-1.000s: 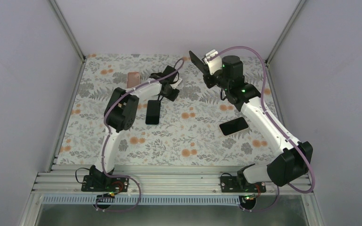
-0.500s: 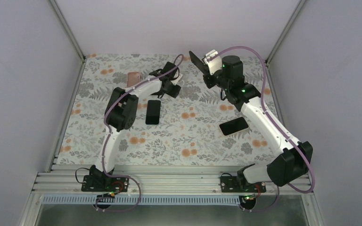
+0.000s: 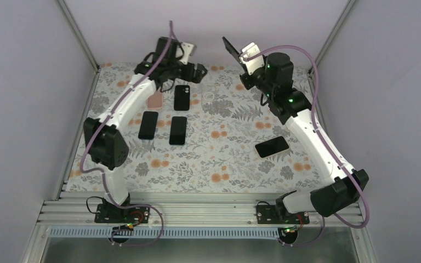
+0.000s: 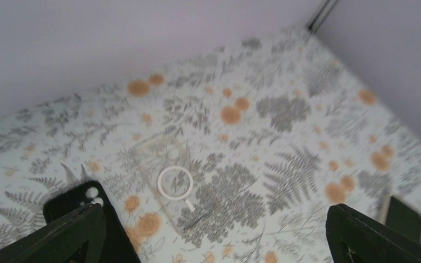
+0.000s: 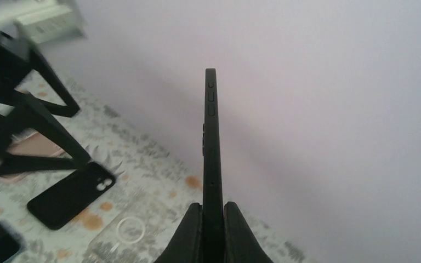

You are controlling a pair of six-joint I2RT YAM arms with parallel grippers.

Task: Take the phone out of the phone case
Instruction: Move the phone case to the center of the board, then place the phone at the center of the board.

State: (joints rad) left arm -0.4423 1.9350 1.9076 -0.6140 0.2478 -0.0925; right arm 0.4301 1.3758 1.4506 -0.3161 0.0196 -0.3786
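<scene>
Three dark phones lie flat on the floral worktop (image 3: 225, 170). The first phone (image 3: 272, 147) is nearest, at the right. The second phone (image 3: 178, 130) is left of centre. The third phone (image 3: 148, 125) is just beside the second on its left, uncovered now that the left arm (image 3: 123, 107) no longer folds over that spot.

Beyond them is a row of three cases. A pink case (image 3: 154, 99) is at the left. A black case (image 3: 182, 97), not seen a second ago, lies next to it with its camera cut-out at the far end. A clear case (image 3: 208, 97) with a white ring is at the right.

Farther back, the left arm has risen almost straight up from low over the worktop. The left fingers (image 4: 362, 235) are raised there and spread wide, with nothing between them.

At far centre the right fingers (image 5: 192, 235) remain clamped on the lower end of a black phone (image 5: 211, 126). It is held upright in the air, a little higher than it was. Seen edge-on, it does not show whether a case is on it.
</scene>
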